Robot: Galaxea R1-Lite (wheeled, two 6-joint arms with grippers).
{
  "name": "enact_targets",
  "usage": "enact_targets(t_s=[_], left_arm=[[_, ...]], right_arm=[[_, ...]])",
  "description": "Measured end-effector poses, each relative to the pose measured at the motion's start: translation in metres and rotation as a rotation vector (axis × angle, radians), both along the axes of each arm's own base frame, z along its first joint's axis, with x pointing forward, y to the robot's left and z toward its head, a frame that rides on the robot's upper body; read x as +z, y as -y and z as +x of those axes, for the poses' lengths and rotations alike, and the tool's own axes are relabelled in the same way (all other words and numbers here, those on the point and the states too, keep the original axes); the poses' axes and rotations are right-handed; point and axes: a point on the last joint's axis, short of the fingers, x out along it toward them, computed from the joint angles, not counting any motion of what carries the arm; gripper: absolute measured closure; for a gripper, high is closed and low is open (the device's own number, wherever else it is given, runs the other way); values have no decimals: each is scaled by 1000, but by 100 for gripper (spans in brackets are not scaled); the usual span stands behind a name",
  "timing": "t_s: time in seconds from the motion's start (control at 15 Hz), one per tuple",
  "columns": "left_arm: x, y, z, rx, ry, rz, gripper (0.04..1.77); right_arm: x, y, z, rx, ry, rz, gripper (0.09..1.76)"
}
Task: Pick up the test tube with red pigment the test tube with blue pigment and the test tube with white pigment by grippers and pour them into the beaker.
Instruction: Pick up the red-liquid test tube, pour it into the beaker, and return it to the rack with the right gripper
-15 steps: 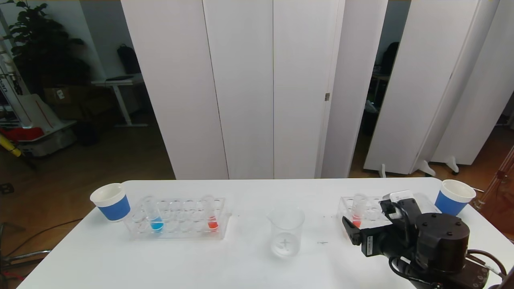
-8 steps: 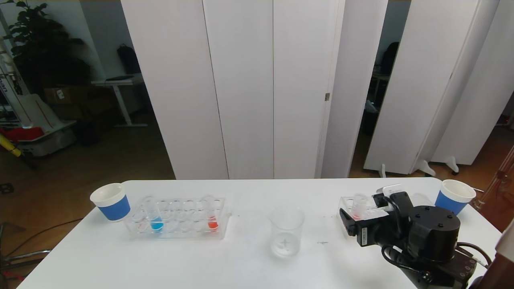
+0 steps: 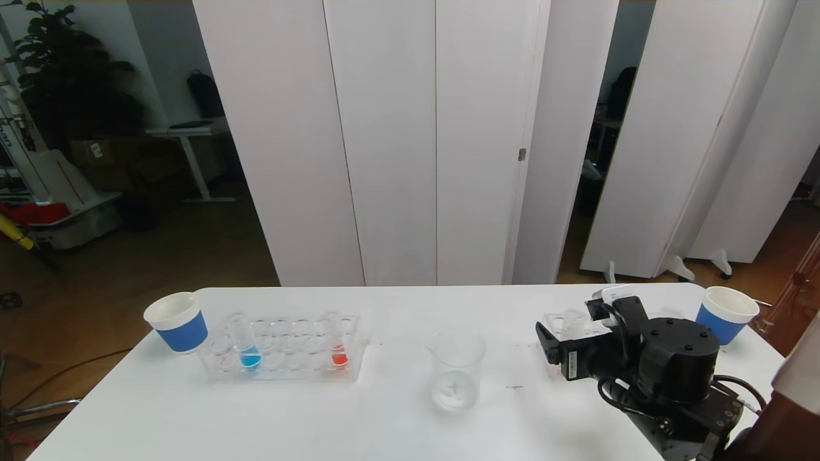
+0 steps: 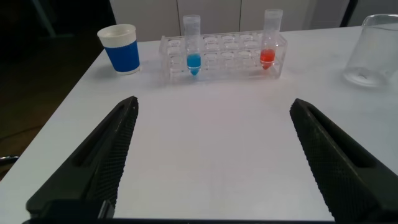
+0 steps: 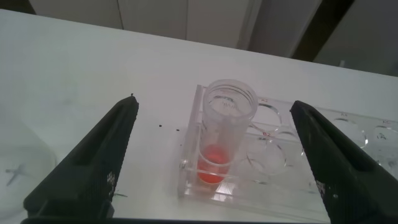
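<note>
In the head view the right pincer sits at the lower right of the frame, its fingers spread wide and holding nothing, pointed at the near end of the right-hand rack. The red-pigment tube stands upright in the corner hole of that rack; in the right wrist view it lies at frame centre, squarely between the two dark fingers, its long axis vertical and its open mouth towards the camera. That centring is what the coming move turns on: the tube is straight ahead of the pincer and a little beyond the fingertips, so a short advance should bring the pads to either side of the tube's wall above the rack. How much gap remains is hard to judge from this angle.

The beaker stands on the desk at lower centre, left of the right pincer and well apart from it. The left rack, at lower left, holds the blue-pigment tube and another red tube, both upright. The left pincer hangs wide and empty over bare desk, facing that rack from a distance. No white-pigment tube can be picked out. The right arm is clearly the nearer one for this tube.
</note>
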Motion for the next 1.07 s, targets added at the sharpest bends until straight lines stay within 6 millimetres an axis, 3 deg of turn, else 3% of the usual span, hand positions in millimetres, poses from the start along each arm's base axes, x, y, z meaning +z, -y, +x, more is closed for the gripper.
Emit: enact_targets(t_s=[1.07], left_arm=[[0, 0, 0, 0, 0, 0, 7]], right_arm=[[-15, -9, 15, -1, 2, 1, 10]])
